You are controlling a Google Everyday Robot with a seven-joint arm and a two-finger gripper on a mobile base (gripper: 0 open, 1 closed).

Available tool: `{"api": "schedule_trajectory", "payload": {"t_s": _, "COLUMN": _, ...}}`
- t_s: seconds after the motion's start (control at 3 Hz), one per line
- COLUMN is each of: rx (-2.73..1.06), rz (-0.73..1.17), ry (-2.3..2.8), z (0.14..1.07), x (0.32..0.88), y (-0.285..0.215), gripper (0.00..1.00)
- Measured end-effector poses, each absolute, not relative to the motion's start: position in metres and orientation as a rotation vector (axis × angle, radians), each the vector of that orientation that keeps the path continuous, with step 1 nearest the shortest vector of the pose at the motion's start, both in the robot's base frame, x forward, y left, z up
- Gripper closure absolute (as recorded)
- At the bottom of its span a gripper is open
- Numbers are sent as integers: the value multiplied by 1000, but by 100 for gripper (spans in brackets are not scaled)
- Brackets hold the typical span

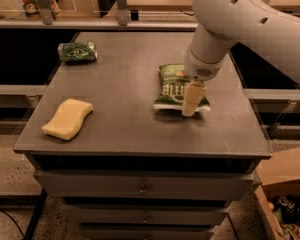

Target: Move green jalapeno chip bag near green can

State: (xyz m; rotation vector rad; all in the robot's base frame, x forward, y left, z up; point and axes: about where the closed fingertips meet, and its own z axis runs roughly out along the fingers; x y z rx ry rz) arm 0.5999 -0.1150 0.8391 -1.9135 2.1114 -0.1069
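Observation:
The green jalapeno chip bag [171,85] lies flat on the grey table [125,134], right of the middle, with its white lettering facing up. The green can [77,51] lies on its side at the far left corner of the table, well apart from the bag. My gripper [190,111] hangs from the white arm and points down over the bag's right front part, at or just above its surface. It covers part of the bag's right edge.
A yellow wavy sponge [67,118] lies at the front left of the table. Drawers [140,186] run below the tabletop. A cardboard box [285,176] stands on the floor at the right. A shelf with items runs behind the table.

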Motion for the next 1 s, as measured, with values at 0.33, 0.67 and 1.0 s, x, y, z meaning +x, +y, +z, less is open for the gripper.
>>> {"api": "schedule_trajectory", "payload": {"t_s": 0.33, "rx": -1953, "rz": -90, "ry": 2117, "z": 824, "x": 599, "y": -108, "gripper": 41}}
{"api": "schedule_trajectory", "payload": {"t_s": 0.67, "rx": -1955, "rz": -90, "ry": 2117, "z": 830, "x": 599, "y": -108, "gripper": 64}}
{"api": "schedule_trajectory", "payload": {"t_s": 1.0, "rx": -1955, "rz": -90, "ry": 2117, "z": 830, "x": 599, "y": -108, "gripper": 87}}
